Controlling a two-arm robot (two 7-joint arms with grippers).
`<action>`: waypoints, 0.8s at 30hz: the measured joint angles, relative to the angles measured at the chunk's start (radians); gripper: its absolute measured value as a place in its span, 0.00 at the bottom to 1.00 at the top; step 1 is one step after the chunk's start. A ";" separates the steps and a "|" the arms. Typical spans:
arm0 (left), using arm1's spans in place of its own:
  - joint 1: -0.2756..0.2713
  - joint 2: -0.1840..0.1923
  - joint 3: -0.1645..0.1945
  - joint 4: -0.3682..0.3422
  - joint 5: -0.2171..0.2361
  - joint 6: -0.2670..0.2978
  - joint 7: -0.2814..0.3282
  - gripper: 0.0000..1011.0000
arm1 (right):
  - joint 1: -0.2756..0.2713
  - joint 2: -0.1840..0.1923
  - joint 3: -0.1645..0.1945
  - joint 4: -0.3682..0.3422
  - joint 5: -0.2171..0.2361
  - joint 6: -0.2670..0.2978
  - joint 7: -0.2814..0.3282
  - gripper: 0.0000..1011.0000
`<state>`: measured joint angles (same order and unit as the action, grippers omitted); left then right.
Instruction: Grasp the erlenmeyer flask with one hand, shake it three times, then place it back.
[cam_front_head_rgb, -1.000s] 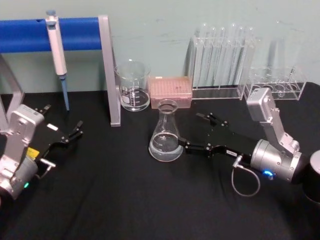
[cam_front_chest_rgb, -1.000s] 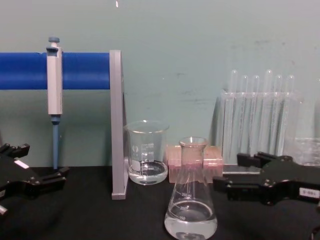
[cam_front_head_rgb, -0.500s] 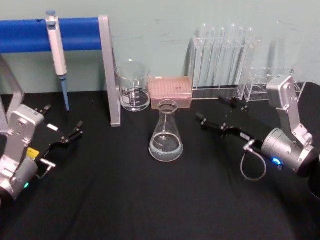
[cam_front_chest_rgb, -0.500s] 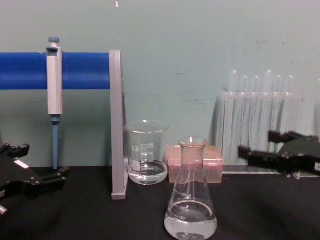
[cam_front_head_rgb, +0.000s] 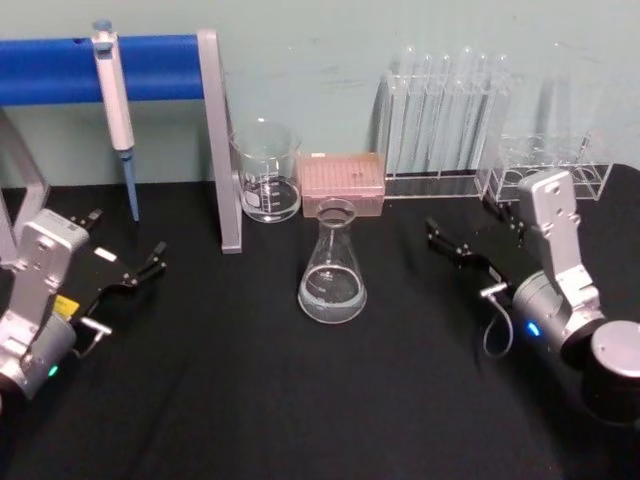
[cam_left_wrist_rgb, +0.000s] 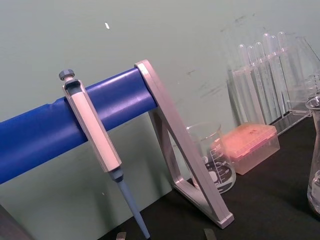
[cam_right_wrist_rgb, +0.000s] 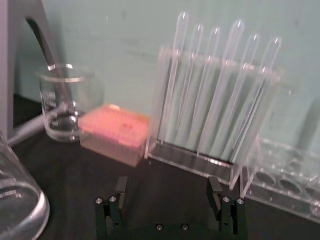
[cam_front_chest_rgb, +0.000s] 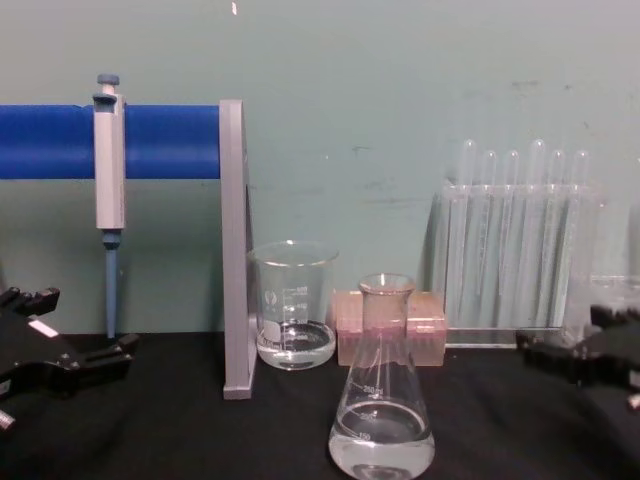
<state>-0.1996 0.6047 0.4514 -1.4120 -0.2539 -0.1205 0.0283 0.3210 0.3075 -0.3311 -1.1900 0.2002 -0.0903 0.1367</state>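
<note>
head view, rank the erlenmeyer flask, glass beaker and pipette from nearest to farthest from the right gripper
1. Erlenmeyer flask, mid-table, to the left of the right gripper.
2. Glass beaker, farther left, near the back wall.
3. Pipette, hanging on the blue bar, far left.

Flask (cam_front_head_rgb: 332, 272) before beaker (cam_front_head_rgb: 266, 172) (between tools)
</note>
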 joint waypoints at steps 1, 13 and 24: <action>0.000 0.000 0.000 0.000 0.000 0.000 0.000 0.99 | 0.001 -0.003 -0.001 0.007 -0.005 0.001 -0.001 0.99; 0.000 0.000 0.000 0.000 0.000 0.000 0.000 0.99 | 0.013 -0.025 0.000 0.066 -0.052 0.015 0.004 0.99; 0.000 0.000 0.000 0.000 0.000 0.000 0.000 0.99 | 0.013 -0.024 -0.001 0.066 -0.051 0.015 0.006 0.99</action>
<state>-0.1995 0.6047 0.4514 -1.4120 -0.2539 -0.1205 0.0283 0.3338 0.2832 -0.3321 -1.1235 0.1487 -0.0754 0.1425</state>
